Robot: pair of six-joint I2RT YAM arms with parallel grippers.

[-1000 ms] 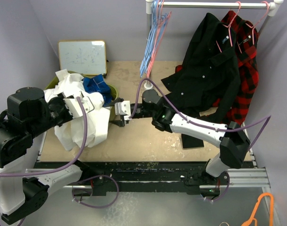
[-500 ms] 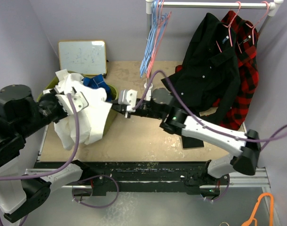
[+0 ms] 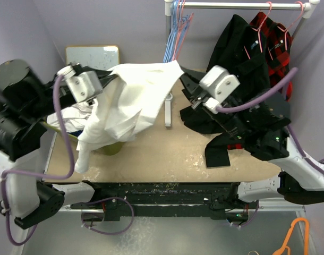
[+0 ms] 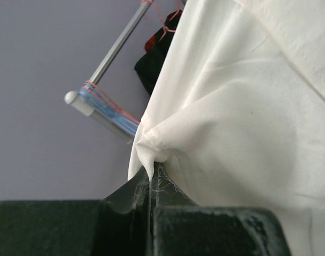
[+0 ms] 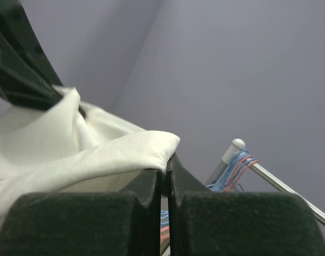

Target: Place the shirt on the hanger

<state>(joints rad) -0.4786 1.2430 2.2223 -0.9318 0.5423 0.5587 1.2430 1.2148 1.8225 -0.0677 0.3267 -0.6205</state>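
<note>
The white shirt (image 3: 135, 98) hangs in the air, stretched between both grippers above the table's left half. My left gripper (image 3: 112, 77) is shut on a bunched fold of its upper left edge; the left wrist view shows this fabric (image 4: 226, 106) pinched at the fingertips (image 4: 151, 178). My right gripper (image 3: 182, 74) is shut on the shirt's upper right corner (image 5: 152, 146). A pink hanger (image 3: 179, 38) hangs among blue hangers at the left end of the rail and also shows in the right wrist view (image 5: 241, 166). The shirt's lower end dangles over the basket.
A green basket (image 3: 111, 147) with other clothes stands at the left, a whiteboard (image 3: 90, 56) behind it. A black shirt (image 3: 236, 48) and a plaid shirt (image 3: 276, 53) hang on the rail (image 3: 241, 5) at the right. The rack post (image 3: 168, 109) stands mid-table. An orange hanger (image 3: 295, 234) lies on the floor.
Both arms have risen from the basket. The right gripper has taken hold of the shirt's corner and pulled right; the shirt is lifted out and spread in the air.
</note>
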